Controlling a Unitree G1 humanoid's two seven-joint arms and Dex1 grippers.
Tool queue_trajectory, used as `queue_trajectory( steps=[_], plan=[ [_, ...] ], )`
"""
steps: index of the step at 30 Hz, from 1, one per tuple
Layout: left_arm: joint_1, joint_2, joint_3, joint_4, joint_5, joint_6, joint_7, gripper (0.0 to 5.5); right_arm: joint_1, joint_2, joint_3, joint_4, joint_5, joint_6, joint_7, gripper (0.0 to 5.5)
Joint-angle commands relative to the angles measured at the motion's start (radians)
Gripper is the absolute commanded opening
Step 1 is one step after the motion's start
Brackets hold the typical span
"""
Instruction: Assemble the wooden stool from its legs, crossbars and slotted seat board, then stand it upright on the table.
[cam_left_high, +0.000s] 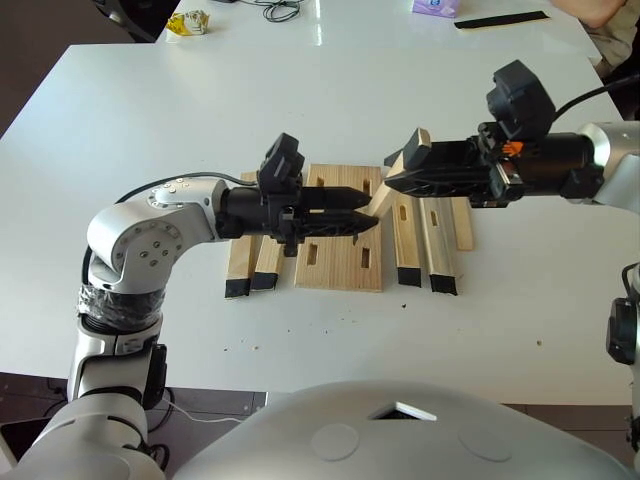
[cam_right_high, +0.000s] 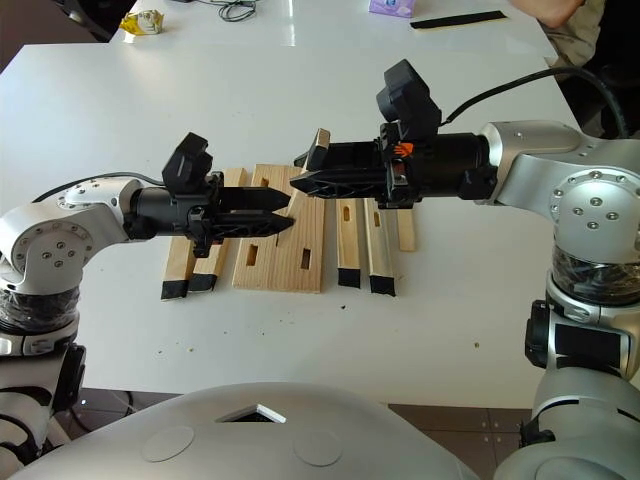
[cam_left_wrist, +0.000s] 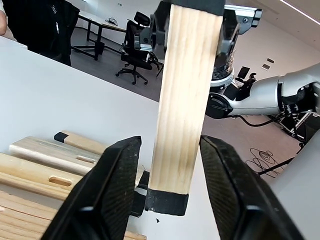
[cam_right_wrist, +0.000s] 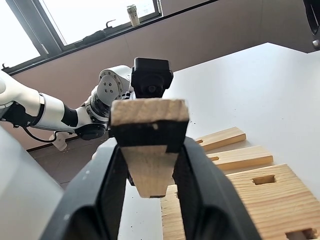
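On the white table the flat pale wooden seat board with oblong slots lies in the middle. Two pale wooden legs with black-capped near ends lie side by side at its left edge, and three more such wooden pieces lie side by side just right of it. The right gripper reaches in from the right above the board's right edge, its two black fingers pinching a further pale wooden leg, which it holds off the table at a slant. The left gripper comes in from the left over the board with its fingers spread, one on each side of this leg's black-capped lower end; a thin gap shows on both sides, so they do not grip it. At the table's far edge lie a yellow packet and a black strip.
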Motion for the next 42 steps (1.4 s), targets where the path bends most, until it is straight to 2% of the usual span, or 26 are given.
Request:
queue_trajectory(
  steps=[1,4,8,11,14,18,24,42],
  plan=[
    [0.023,0.052,-0.009,-0.004,0.060,-0.018,-0.011,2.79,-0.014,-0.029,-0.002,-0.020,-0.060,-0.047,0.011,1.30],
    [0.037,0.063,0.001,0.020,0.093,-0.040,-0.010,3.15,-0.035,-0.094,0.000,-0.014,-0.163,-0.115,0.058,1.30],
    [0.051,0.052,0.047,0.050,0.105,-0.053,0.023,3.15,0.009,-0.220,-0.001,-0.006,-0.320,-0.247,0.183,1.30],
    [0.087,0.047,0.087,0.034,0.095,-0.056,0.053,3.15,0.128,-0.308,0.003,0.020,-0.478,-0.409,0.281,1.30],
    [0.130,0.045,0.113,0.004,0.094,-0.063,0.077,3.15,0.276,-0.347,-0.005,0.064,-0.624,-0.596,0.349,1.30],
    [0.176,0.032,0.145,-0.030,0.085,-0.072,0.115,3.15,0.375,-0.319,-0.002,0.120,-0.722,-0.767,0.391,1.30],
    [0.214,0.013,0.152,-0.068,0.073,-0.076,0.154,3.15,0.343,-0.208,0.026,0.207,-0.752,-0.865,0.378,1.30],
    [0.226,0.019,0.174,-0.095,0.004,-0.049,0.188,3.15,0.378,-0.137,0.100,0.320,-0.870,-1.121,0.474,1.30]
  ],
)
